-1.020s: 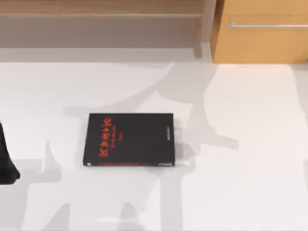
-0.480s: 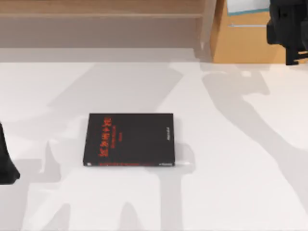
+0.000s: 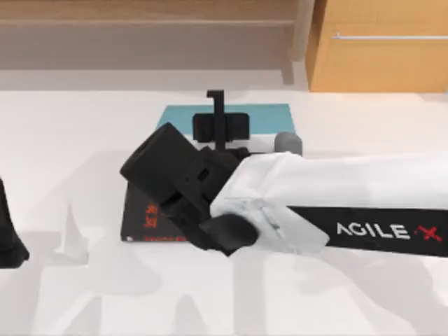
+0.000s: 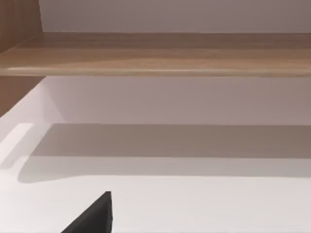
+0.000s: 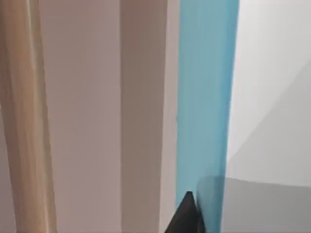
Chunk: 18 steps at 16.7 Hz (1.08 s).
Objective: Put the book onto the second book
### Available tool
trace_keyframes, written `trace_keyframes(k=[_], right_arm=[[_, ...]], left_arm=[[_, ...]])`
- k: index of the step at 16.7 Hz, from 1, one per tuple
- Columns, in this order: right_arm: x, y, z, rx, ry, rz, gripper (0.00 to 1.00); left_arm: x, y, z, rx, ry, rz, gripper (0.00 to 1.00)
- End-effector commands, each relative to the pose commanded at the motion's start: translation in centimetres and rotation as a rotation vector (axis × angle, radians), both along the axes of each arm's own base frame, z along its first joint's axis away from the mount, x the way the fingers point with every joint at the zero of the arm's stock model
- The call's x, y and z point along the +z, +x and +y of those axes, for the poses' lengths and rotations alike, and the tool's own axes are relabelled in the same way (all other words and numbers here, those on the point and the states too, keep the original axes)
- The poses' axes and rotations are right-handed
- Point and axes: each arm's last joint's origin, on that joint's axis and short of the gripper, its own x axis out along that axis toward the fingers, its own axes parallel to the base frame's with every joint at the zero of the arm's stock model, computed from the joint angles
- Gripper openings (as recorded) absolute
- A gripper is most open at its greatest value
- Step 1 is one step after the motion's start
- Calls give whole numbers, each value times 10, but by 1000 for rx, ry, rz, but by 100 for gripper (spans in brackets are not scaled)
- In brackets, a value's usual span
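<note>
stage: carry, near done | right gripper [image 3: 222,140] clamped on light blue book [image 3: 266,115], held over far part of black book [image 3: 140,217] | left: lower, release | left gripper [image 3: 10,241] parked at table's left edge, fingers unclear

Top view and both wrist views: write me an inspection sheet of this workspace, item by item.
Surface: white table, shadowed.
Job's things: light blue book carried over the black book, whose left edge with red lettering shows under the arm.
Clutter: nothing seen.
Grippers: right gripper above the middle of the table, at the light blue book's far part; left gripper parked at the table's left edge.
Cables: nothing seen.
Surroundings: wooden shelf and wooden drawer cabinet behind the table.
</note>
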Motion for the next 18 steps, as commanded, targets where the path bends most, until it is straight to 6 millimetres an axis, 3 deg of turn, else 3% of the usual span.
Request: trace_keyframes(k=[3,5,16,18], right_arm=[[-38,-29,32,18,34,5,0],[-50,-39,41,24,44,6,0],[-54,-35,41,25,46,6,0],[-54,-35,41,25,46,6,15]], left_arm=[[0,0,0,0,0,0,100],[0,0,0,0,0,0,100],[0,0,0,0,0,0,100],[0,0,0,0,0,0,100]])
